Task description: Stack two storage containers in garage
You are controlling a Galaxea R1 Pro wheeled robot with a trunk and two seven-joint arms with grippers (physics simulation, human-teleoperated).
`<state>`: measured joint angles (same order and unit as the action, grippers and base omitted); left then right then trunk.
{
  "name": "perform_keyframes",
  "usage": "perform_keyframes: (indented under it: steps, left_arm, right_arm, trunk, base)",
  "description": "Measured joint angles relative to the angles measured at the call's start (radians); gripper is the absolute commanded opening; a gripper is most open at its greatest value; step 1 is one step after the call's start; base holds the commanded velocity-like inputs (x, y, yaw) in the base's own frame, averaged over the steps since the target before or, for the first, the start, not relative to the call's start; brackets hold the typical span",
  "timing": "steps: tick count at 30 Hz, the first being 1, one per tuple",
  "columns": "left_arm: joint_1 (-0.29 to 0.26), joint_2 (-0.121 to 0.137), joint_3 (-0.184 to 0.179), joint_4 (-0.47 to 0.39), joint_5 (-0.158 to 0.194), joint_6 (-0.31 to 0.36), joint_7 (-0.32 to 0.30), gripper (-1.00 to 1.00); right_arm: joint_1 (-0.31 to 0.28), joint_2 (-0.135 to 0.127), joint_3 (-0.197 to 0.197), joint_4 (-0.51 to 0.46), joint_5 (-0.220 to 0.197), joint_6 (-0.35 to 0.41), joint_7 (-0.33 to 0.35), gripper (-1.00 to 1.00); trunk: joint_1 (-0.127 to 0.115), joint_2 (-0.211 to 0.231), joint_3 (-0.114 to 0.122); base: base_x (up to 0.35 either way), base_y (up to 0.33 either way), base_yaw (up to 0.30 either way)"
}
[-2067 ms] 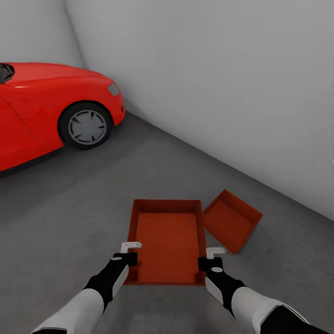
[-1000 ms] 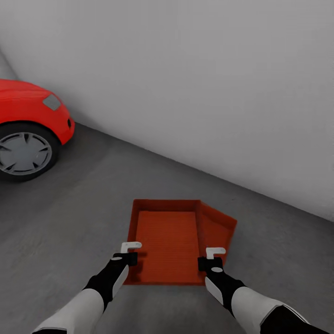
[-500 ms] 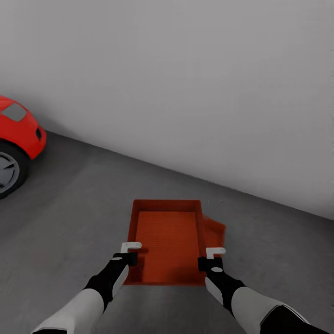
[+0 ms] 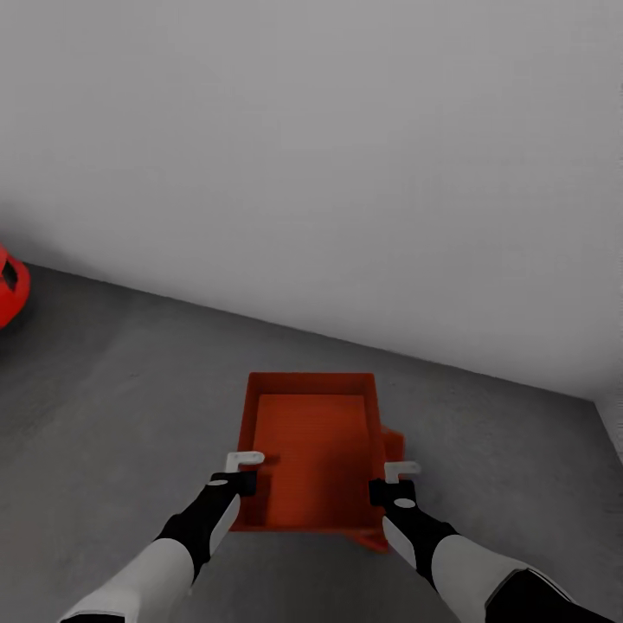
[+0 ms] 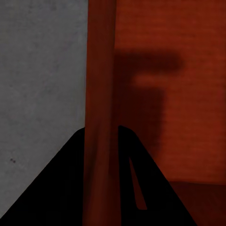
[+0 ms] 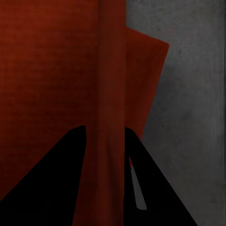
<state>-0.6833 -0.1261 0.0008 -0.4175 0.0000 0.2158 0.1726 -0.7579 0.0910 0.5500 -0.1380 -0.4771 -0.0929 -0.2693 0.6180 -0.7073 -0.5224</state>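
Container (image 4: pixel 311 450) held above second container (image 4: pixel 394 446) on garage floor (image 4: pixel 112 389).
Its side walls are clamped by the left gripper (image 4: pixel 245 468) and right gripper (image 4: pixel 400 478), jaws closed on each.

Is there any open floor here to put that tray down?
Yes: bare floor lies between the held container, the wall and the car. It is crowded under the held container's right side, where the second container pokes out.

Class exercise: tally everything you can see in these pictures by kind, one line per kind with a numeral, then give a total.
Storage containers: 2, the held container and the lower container peeking out beneath it
Pincers: 2, left pincer and right pincer
Cars: 1, red car at the edge
Total: 5
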Motion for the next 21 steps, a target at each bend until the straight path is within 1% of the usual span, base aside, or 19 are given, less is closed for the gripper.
perform_keyframes:
  steps: [7, 13, 16, 19, 21]
  left_arm:
    - [0.0, -0.001, 0.0, -0.002, 0.0, 0.0, 0.001, -1.0]
    - [0.0, -0.001, -0.001, 0.0, 0.002, -0.003, 0.003, -1.0]
    - [0.0, 0.0, -0.005, -0.003, 0.006, -0.006, 0.003, -1.0]
    - [0.0, -0.002, 0.001, 0.007, 0.003, -0.006, 0.003, -1.0]
    - [0.0, -0.001, -0.002, 0.003, 0.004, -0.006, 0.003, -1.0]
  right_arm:
    - [0.0, -0.001, 0.001, -0.003, 0.0, 0.0, 0.0, -1.0]
    - [0.0, -0.003, 0.003, -0.004, -0.001, 0.001, 0.0, -1.0]
    - [0.0, -0.003, 0.0, -0.008, 0.003, -0.001, -0.001, -1.0]
    - [0.0, -0.003, 0.006, 0.0, -0.002, 0.002, 0.001, -1.0]
    - [0.0, -0.003, 0.004, -0.003, 0.0, 0.001, 0.001, -1.0]
  trunk:
    - [0.0, 0.0, 0.0]
    - [0.0, 0.0, 0.0]
    - [0.0, 0.0, 0.0]
    - [0.001, 0.0, 0.0]
    - [0.001, 0.0, 0.0]
  base:
    - [0.321, 0.0, -0.206]
    - [0.319, 0.0, -0.049]
    - [0.104, 0.0, -0.004]
    - [0.025, 0.0, -0.003]
    - [0.006, 0.0, -0.06]
